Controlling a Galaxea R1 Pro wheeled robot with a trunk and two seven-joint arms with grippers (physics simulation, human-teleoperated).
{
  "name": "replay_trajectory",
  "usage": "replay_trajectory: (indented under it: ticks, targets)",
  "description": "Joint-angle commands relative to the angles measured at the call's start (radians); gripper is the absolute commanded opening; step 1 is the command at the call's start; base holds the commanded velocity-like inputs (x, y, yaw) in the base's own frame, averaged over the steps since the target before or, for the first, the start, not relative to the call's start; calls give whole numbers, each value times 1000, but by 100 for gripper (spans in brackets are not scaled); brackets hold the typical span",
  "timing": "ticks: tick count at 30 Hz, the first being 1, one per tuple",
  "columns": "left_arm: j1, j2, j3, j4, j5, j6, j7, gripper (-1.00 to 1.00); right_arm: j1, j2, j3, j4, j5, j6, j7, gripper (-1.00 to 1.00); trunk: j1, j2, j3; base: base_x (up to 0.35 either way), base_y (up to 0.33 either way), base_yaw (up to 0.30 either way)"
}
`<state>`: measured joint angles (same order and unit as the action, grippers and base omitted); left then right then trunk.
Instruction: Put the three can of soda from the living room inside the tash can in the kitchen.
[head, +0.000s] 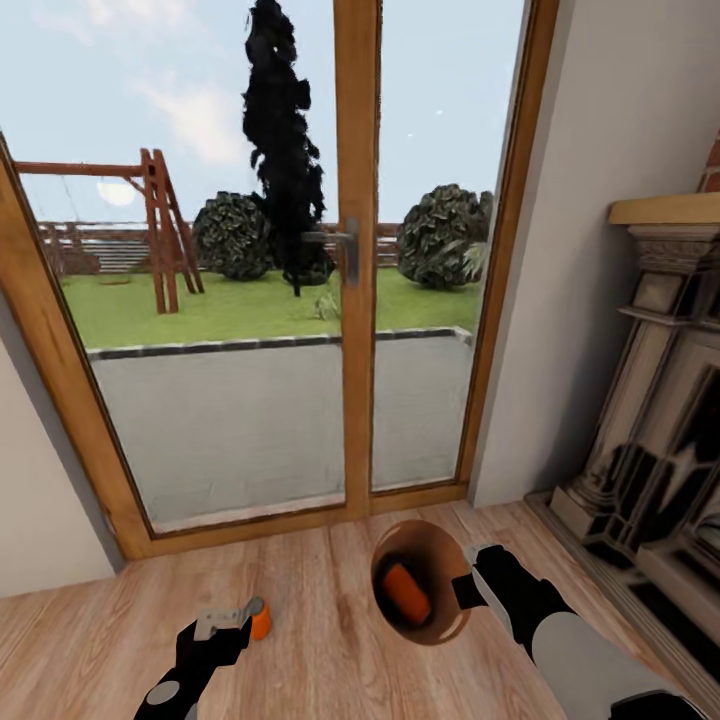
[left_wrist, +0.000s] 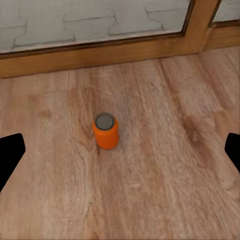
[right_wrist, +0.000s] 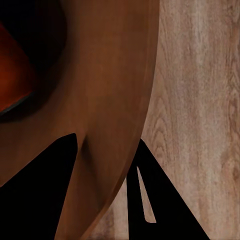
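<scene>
Unlabelled orange soda can (left_wrist: 106, 131) stands under spread left end effector (left_wrist: 120, 150); right end effector (right_wrist: 107, 175) clamps trash can (head: 440, 585).

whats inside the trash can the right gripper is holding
One orange soda can lies on its side inside the trash can. The bin's near wall hides part of the bottom, so anything else there cannot be seen.

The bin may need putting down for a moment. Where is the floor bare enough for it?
Bare planks lie between the standing orange can and the trash can, up to the glass door's wooden sill. It is tighter on the right, where the right hand holds the bin's rim near the fireplace base.
</scene>
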<state>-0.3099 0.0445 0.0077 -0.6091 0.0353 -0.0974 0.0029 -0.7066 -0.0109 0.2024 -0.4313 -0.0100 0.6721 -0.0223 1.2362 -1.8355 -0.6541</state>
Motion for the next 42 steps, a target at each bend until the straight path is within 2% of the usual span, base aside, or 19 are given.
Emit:
replay_trajectory:
  ticks: [1, 13, 31, 42]
  targets:
    - [0, 0, 0, 0, 0, 0, 0, 100, -1, 0, -1, -1, -5, 0, 0, -100, 0, 0, 0, 43, 43, -8]
    - [0, 0, 0, 0, 0, 0, -1, 100, -1, 2, -1, -1, -5, 0, 0, -100, 0, 0, 0, 7, 16, -5]
    - [0, 0, 0, 0, -1, 0, -3, 100, -1, 2, 1, -1, -5, 0, -5, -100, 0, 0, 18, 0, 256, -145]
    - [0, 0, 0, 0, -1, 0, -3, 100, -1, 3, 1, 0, -6, 2, -6, -100, 0, 0, 19, 0, 31, -13]
